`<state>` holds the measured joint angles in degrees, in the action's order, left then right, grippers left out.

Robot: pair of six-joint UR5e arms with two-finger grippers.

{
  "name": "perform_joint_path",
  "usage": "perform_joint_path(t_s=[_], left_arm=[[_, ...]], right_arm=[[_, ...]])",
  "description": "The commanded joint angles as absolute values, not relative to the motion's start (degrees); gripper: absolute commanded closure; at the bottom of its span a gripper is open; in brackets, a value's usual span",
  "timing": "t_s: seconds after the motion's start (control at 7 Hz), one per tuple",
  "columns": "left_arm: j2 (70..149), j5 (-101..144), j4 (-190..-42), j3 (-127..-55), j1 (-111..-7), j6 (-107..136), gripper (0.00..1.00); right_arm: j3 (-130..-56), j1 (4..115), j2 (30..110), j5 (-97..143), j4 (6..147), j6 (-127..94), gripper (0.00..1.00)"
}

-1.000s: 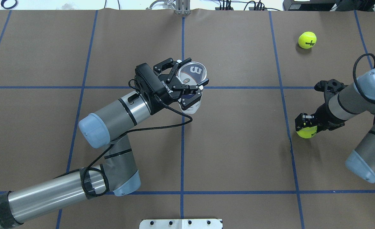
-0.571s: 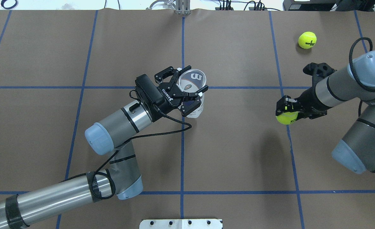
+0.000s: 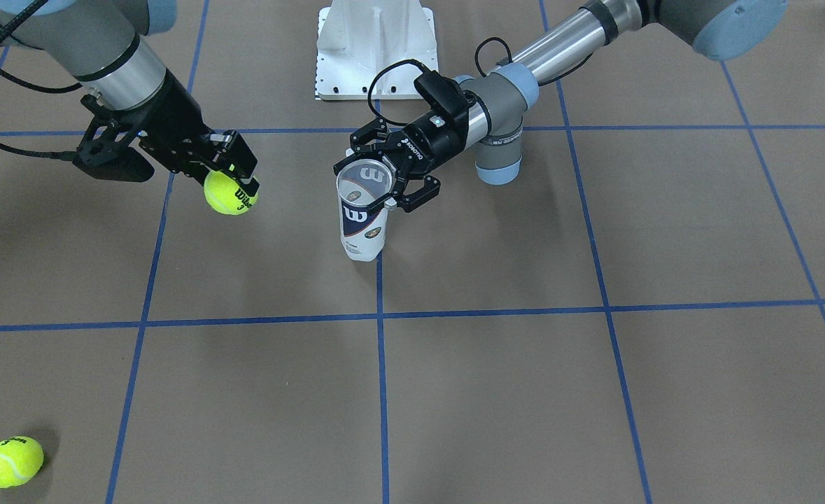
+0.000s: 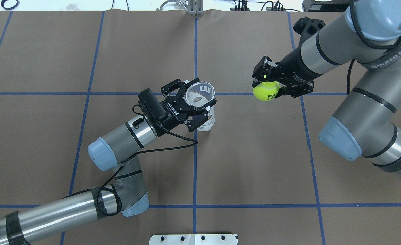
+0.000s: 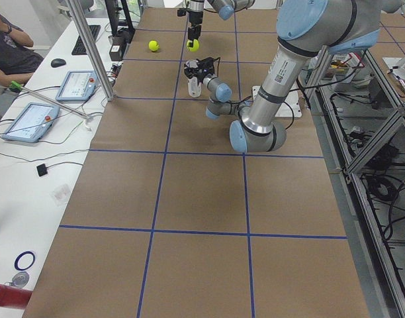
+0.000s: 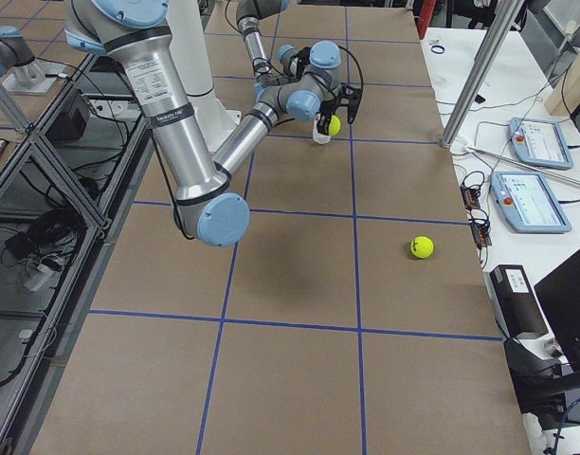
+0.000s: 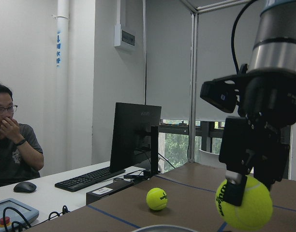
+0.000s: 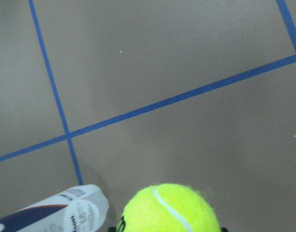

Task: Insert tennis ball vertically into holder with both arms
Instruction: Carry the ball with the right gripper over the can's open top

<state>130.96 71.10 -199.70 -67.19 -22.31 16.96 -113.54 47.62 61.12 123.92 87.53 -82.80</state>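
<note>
The holder (image 4: 207,119), a clear can with a navy and white label, is held upright in the air over the table's middle, open end up. It also shows in the front view (image 3: 363,227). My left gripper (image 4: 201,92) is shut on the holder near its rim, fingers on either side. My right gripper (image 4: 266,84) is shut on a yellow tennis ball (image 4: 266,92) and holds it in the air, to the right of the holder and apart from it. The held ball (image 3: 230,192) hangs left of the holder in the front view. In the right wrist view the ball (image 8: 170,210) sits beside the holder (image 8: 51,212).
A second tennis ball (image 3: 12,462) lies on the table far out on my right side; the right arm hides it in the overhead view. The white pedestal base (image 3: 374,49) stands at the robot's side. An operator (image 7: 12,140) sits beyond the table's far edge.
My right arm has lifted the tennis ball and carried it left and away from me, toward the holder. My left gripper and the holder have shifted slightly left.
</note>
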Motion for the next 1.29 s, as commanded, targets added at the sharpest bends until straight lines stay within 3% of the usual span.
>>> perform_joint_path(t_s=[0.0, 1.14], left_arm=[[130.0, 71.1, -200.0, -67.1, -22.4, 16.6, 0.37], [129.6, 71.1, -200.1, -67.0, -21.6, 16.9, 0.30]], right_arm=[[-113.7, 47.3, 56.1, 123.7, 92.1, -83.1, 1.00], [-108.6, 40.4, 46.1, 117.2, 92.1, -92.1, 1.00]])
